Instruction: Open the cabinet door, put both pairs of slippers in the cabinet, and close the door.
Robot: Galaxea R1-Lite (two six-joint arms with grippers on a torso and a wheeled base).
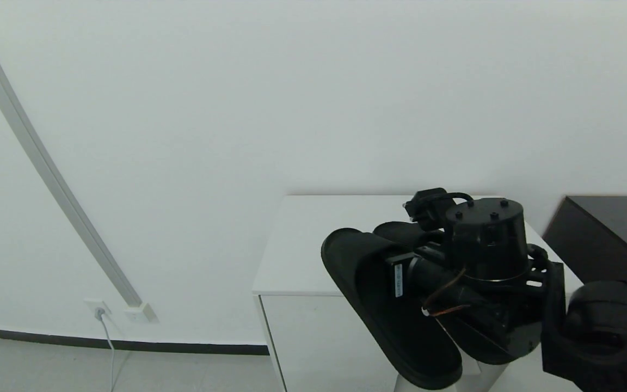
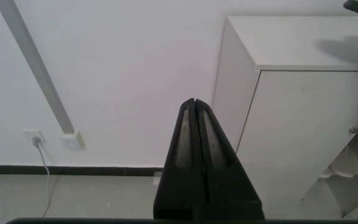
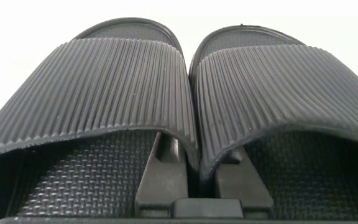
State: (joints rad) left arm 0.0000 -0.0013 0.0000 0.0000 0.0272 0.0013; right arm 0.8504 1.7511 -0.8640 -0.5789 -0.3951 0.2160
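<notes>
**Before the white cabinet, one pair of slippers hangs in the robot's grasp**

Against a bare white wall (image 1: 313, 98), the robot's right arm (image 1: 487, 245) holds a pair of black slippers (image 1: 389, 305) in the air, in front of the near corner of the low white cabinet (image 1: 292, 245). The two slippers lie side by side and slant downward, overlapping the cabinet's top and its face as seen from the head. Up close, the right gripper (image 3: 197, 155) has one of its fingers (image 3: 163, 180) slipped under each of the ribbed straps (image 3: 117, 87), pinching the adjoining inner edges of the pair between them.

The left gripper (image 2: 194, 109) hangs apart from the slippers and carries nothing. Its two fingers are pressed flat together, leaving no gap, and they point toward the wall beside the cabinet. From that arm's camera the cabinet's plain side and top are in sight, along with part of its shelved interior (image 2: 347, 168). Whether the door stands fully open cannot be told.

A pale conduit (image 1: 47, 163) runs diagonally down the wall to a socket (image 1: 98, 311), where a grey cord (image 1: 109, 348) is plugged in and drops to the floor. A dark counter (image 1: 613, 234) stands just beyond the cabinet on the right-arm side.
</notes>
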